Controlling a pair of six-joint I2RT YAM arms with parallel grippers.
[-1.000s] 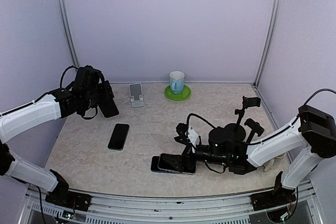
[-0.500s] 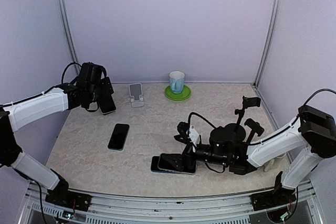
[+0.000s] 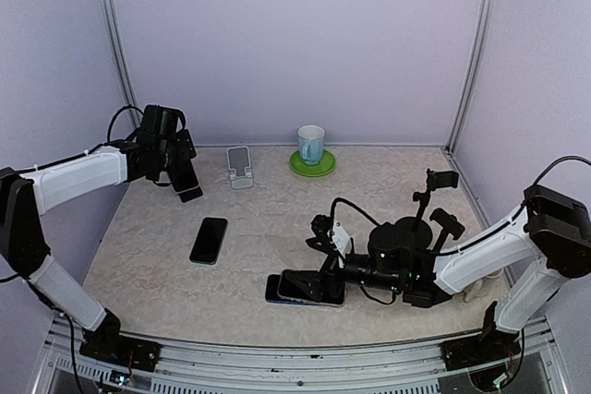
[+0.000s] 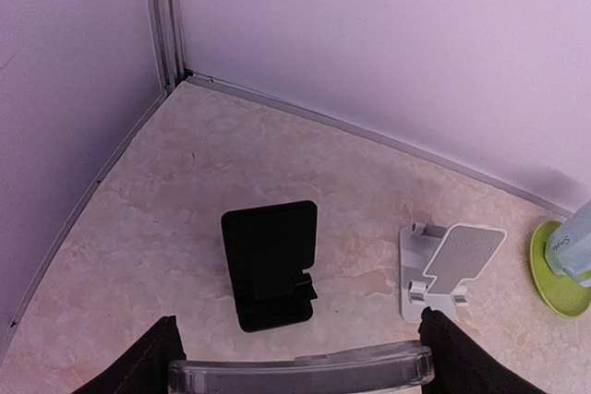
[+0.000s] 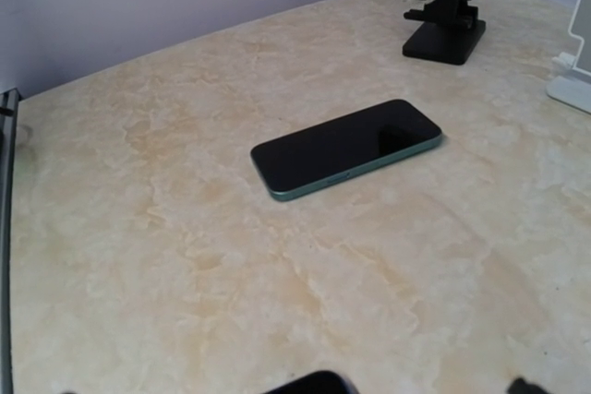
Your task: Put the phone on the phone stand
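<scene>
The left tool (image 3: 182, 173) is clenched on a phone (image 4: 300, 373) in a clear case, gripping it by its edges and holding it in the air at the far left of the tabletop (image 3: 277, 219). A black stand (image 4: 271, 263) sits just below it, with a white stand (image 4: 450, 265) beside that. Further right, a cup (image 3: 310, 144) rests on a green saucer (image 3: 312, 165). The right tool (image 3: 325, 281) is released, its jaws spread wide and low at two stacked phones (image 3: 294, 288). A green-edged phone (image 5: 346, 148) lies flat between the arms.
</scene>
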